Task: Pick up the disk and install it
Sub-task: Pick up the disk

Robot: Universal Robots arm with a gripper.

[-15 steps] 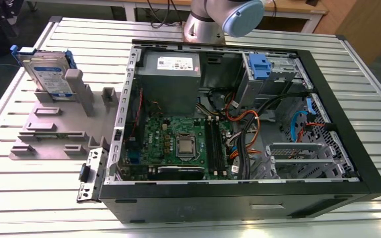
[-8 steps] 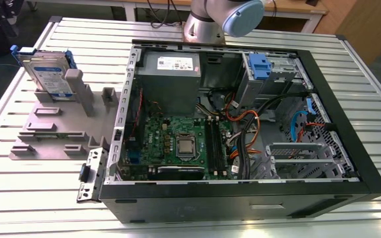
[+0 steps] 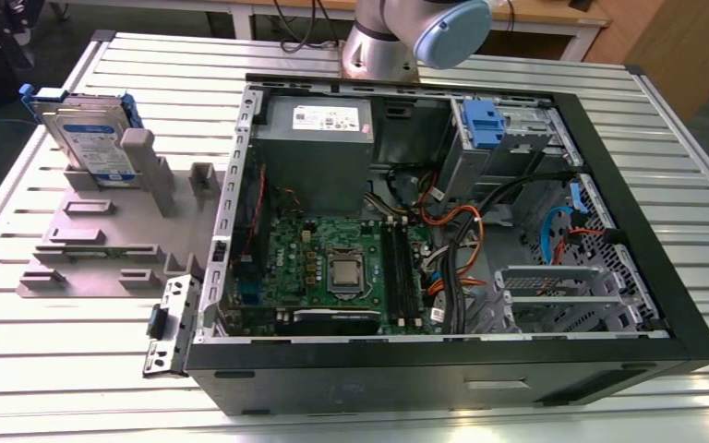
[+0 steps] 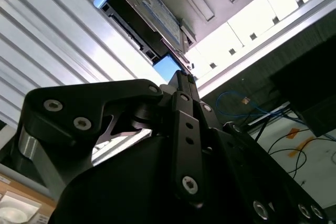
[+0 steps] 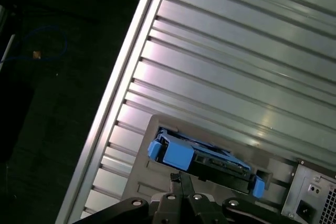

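The disk is a silver drive with a white-and-blue label in a blue bracket. It stands on edge in a grey holder on the table, at the exterior view's left, beside the open computer case. Both wrist views look down on the disk from above. My gripper hangs over the disk's left end, apart from it. Its black fingers are pressed together, shut, with nothing between them.
The case holds a motherboard, a grey power-supply box, cables and a blue clip at the drive bay. The arm rises behind the case. The slatted metal table ends close beyond the holder, with dark floor and cables past it.
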